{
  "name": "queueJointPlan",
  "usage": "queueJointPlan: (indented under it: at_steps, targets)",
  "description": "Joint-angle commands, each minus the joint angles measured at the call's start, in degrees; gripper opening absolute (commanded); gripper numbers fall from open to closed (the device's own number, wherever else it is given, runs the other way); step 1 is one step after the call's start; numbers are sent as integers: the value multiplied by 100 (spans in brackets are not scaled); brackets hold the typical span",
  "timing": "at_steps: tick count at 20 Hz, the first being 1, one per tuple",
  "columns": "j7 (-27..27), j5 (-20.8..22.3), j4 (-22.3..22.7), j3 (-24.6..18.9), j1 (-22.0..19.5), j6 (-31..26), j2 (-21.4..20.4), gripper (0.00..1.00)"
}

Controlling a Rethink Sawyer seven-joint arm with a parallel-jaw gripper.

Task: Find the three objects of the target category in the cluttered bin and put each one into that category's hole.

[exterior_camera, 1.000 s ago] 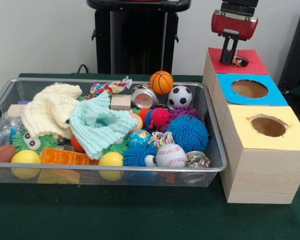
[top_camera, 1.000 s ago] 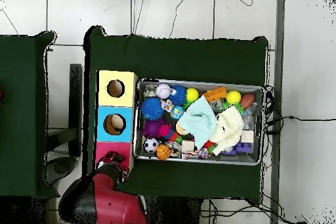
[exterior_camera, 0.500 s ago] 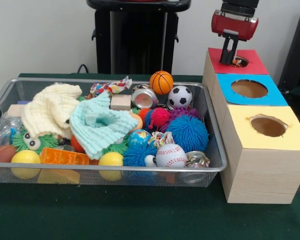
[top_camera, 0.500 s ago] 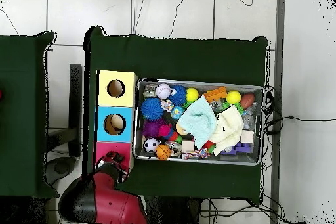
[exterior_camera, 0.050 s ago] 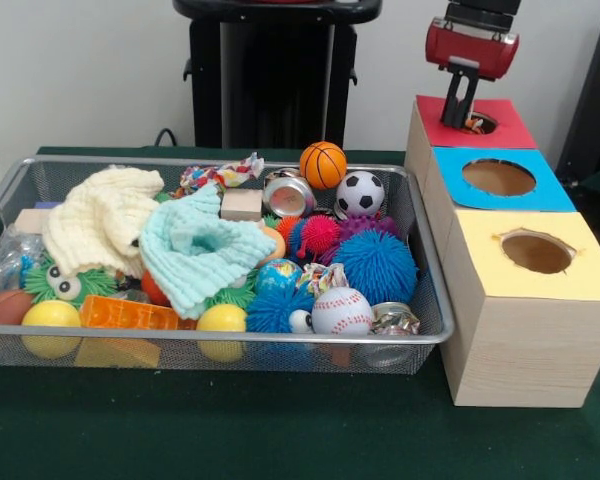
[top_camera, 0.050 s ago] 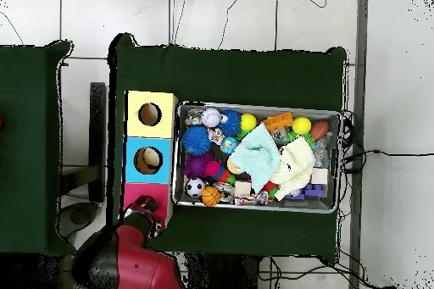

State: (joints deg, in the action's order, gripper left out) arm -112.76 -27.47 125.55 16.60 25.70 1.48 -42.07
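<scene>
Both views are evenly and brightly lit by soft, diffuse light, and no single source can be made out. In the front view only faint, soft-edged shadows are cast under the wire basket (exterior_camera, 0.050 s ago: 420,335) and beside the wooden boxes (exterior_camera, 0.050 s ago: 525,340) on the green cloth (exterior_camera, 0.050 s ago: 280,430). Small highlights are seen on the metal tin (exterior_camera, 0.050 s ago: 288,196), the crumpled foil (exterior_camera, 0.050 s ago: 395,320) and the glossy balls (exterior_camera, 0.050 s ago: 323,163). A mild softness is spread over the whole front view, so fine texture is lost. In the overhead view small things in the basket (top_camera, 0.050 s ago: 258,108) are poorly resolved, and the white floor (top_camera, 0.050 s ago: 390,133) is rendered very bright, nearly washed out
</scene>
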Motion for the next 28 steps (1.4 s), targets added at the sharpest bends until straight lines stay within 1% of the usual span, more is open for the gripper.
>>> queueJointPlan:
  at_steps: [1,2,3,4,5,7,8,9,12,14,15,17,19,20,28]
  targets:
    - [-1330,-370,-226,-249,165,-704,420,0]
    - [-1309,-389,-288,-109,252,-878,417,0]
    - [-1279,-371,-463,206,482,-1273,412,0]
    - [-1282,-266,-728,611,699,-1859,379,0]
    - [-1316,-129,-973,898,815,-2386,325,0]
    - [-1408,-7,-1223,1124,928,-2872,302,0]
    - [-1473,-72,-1164,1037,925,-2748,312,0]
    - [-1494,-198,-1009,836,866,-2391,330,0]
    - [-1463,-410,-437,-14,470,-1170,434,0]
    - [-1571,-332,-124,-602,61,-308,550,0]
    - [-1714,-205,-43,-873,-158,159,680,0]
    - [-1964,104,-76,-1137,-396,901,997,0]
    - [-2024,281,-206,-1188,-455,1305,1235,0]
    - [-2046,333,-231,-1239,-502,1415,1300,0]
    - [-2225,534,-290,-1393,-678,1844,1472,0]
